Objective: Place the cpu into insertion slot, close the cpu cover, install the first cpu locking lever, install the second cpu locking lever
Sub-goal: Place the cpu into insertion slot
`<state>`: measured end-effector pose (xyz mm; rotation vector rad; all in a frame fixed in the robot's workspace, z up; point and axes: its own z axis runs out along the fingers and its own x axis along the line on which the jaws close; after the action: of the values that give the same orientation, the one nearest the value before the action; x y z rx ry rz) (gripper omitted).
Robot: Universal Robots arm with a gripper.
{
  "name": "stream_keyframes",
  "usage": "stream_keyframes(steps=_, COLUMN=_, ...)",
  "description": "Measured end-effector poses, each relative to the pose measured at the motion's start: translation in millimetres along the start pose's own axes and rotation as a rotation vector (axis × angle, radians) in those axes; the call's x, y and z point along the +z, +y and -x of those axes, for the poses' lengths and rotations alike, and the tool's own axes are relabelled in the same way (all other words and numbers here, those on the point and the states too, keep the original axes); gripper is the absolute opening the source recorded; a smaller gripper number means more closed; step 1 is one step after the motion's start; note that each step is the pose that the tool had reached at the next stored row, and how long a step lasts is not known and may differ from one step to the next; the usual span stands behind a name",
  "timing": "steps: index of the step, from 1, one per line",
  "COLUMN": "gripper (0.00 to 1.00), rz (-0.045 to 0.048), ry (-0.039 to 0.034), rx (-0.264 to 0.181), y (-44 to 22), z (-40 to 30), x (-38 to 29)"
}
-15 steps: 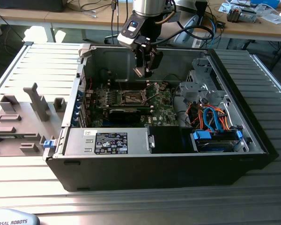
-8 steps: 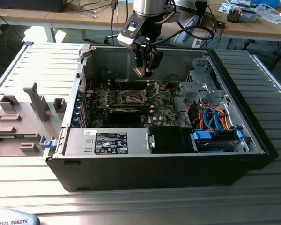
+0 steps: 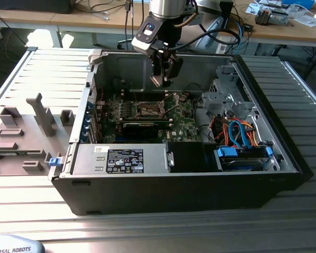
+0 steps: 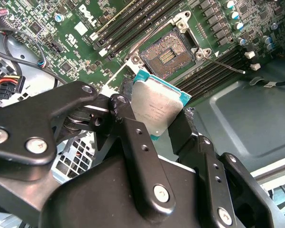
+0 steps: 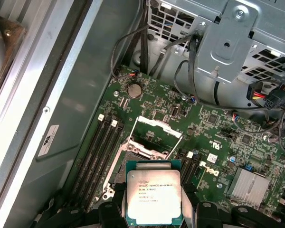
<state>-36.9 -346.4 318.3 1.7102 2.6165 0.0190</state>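
Observation:
My gripper (image 3: 159, 79) hangs inside the open computer case, above the motherboard (image 3: 147, 118), shut on the cpu (image 3: 157, 80). In both wrist views the cpu (image 4: 156, 107) (image 5: 153, 197) is a flat silver-topped square with a green rim, pinched at two opposite edges by the black fingers (image 4: 128, 118). It is held tilted, well above the board. Below it lies the insertion slot (image 4: 167, 52) (image 5: 133, 154), bare, its pins showing. The cpu cover (image 5: 156, 129) stands swung up at the slot's exterior-view right edge. A thin locking lever (image 4: 223, 64) juts out beside the slot.
A metal drive cage (image 3: 226, 97) and orange and blue cables (image 3: 242, 134) fill the case's exterior-view right. A labelled box (image 3: 121, 158) sits along the case's near wall. Memory slots (image 5: 102, 152) flank the socket. A grey fixture (image 3: 21, 137) lies outside the case.

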Motion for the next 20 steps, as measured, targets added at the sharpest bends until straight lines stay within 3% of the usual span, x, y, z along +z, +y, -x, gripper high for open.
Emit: stream_keyframes(steps=20, gripper=0.54, rz=0.0000, ry=-0.0002, rx=0.012, y=0.0, z=0.0, x=0.3)
